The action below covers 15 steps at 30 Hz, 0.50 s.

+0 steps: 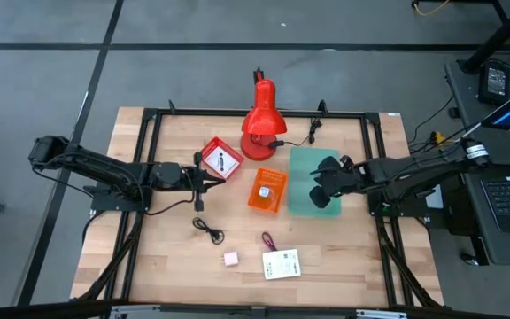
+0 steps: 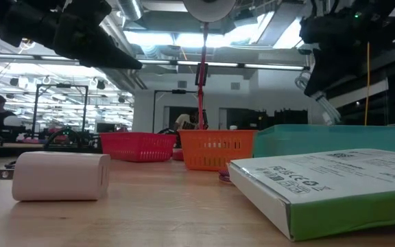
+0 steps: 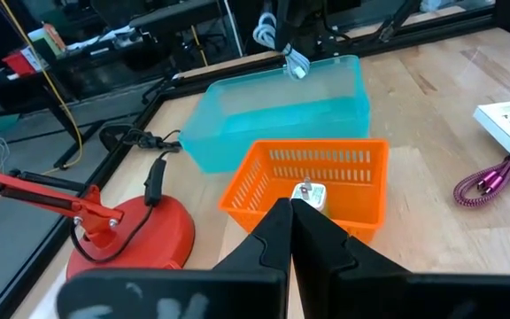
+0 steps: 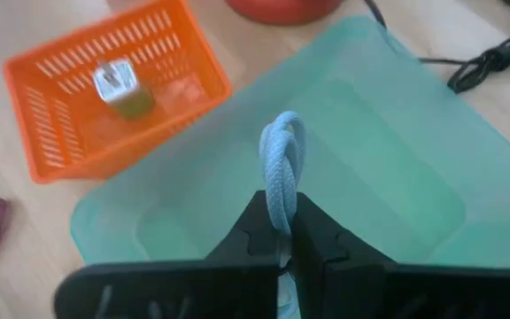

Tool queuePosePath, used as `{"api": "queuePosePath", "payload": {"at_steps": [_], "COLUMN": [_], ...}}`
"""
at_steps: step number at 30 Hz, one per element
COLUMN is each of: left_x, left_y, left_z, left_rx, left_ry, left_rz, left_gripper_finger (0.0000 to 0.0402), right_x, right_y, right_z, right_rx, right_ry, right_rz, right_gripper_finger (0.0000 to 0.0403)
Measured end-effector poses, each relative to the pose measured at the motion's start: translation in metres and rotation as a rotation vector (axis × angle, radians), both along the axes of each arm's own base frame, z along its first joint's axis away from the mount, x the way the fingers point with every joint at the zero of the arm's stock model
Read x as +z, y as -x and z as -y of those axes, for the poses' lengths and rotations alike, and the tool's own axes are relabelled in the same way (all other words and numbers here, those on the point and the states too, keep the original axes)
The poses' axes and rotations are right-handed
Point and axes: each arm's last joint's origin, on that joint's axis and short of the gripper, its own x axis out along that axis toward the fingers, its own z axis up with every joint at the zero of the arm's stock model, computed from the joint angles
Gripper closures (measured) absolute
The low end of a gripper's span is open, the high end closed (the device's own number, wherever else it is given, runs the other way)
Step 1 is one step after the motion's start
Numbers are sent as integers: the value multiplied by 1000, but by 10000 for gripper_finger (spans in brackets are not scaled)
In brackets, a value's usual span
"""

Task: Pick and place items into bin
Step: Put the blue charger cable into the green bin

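The orange basket is the landmark — a small white piece lies inside it. Beside it, over the teal bin, a pale blue cord loop hangs pinched upright. Toward the front edge from the basket lie a black cable, a maroon cord loop, a pink cube and a white printed box — flat.
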Motion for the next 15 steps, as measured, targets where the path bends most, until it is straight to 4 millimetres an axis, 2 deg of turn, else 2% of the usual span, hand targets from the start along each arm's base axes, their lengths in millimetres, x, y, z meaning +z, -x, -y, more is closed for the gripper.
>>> {"api": "queuePosePath", "payload": {"at_steps": [15], "left_x": [1], "left_y": [0], "left_z": [0], "left_rx": [-7], "left_ry": [2], "left_rz": [7], "left_gripper_finger": [396], "right_x": [-38], "right_y": [-20], "right_z": [-5], "right_rx": [2], "right_ry": [-35], "right_rz": [-130], "right_gripper_finger": [392]}}
